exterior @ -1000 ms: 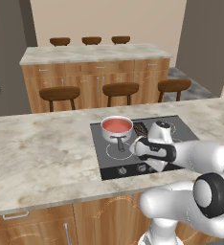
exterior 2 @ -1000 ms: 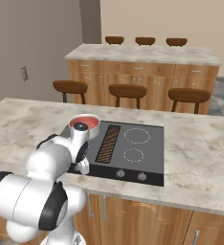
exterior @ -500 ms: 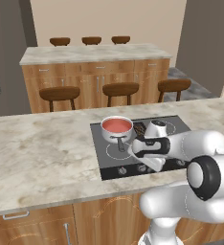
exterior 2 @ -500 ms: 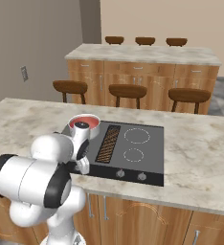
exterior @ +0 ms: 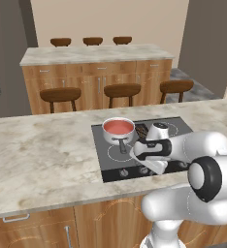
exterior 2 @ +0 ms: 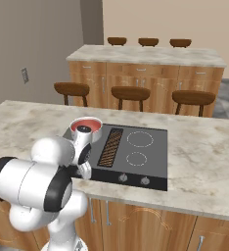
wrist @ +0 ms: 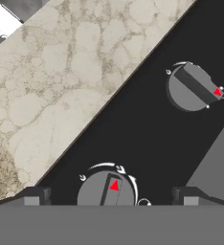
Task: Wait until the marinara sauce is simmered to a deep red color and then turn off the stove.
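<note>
On the marble island counter [exterior: 42, 155], the black stove [exterior: 173, 128] carries a small steel saucepan [exterior: 119, 131] on its rear left burner, the marinara sauce [exterior: 118, 126] inside showing pinkish red, with stools [exterior: 60, 94] lined up beyond. The arm reaches low over the cooktop's front strip, the gripper [wrist: 112, 196] spread wide with nothing held, one round knob [wrist: 106, 189] sitting between its fingertips [wrist: 33, 195]. A second knob [wrist: 194, 87] lies further along the strip, its red marker at the far end of its bar.
</note>
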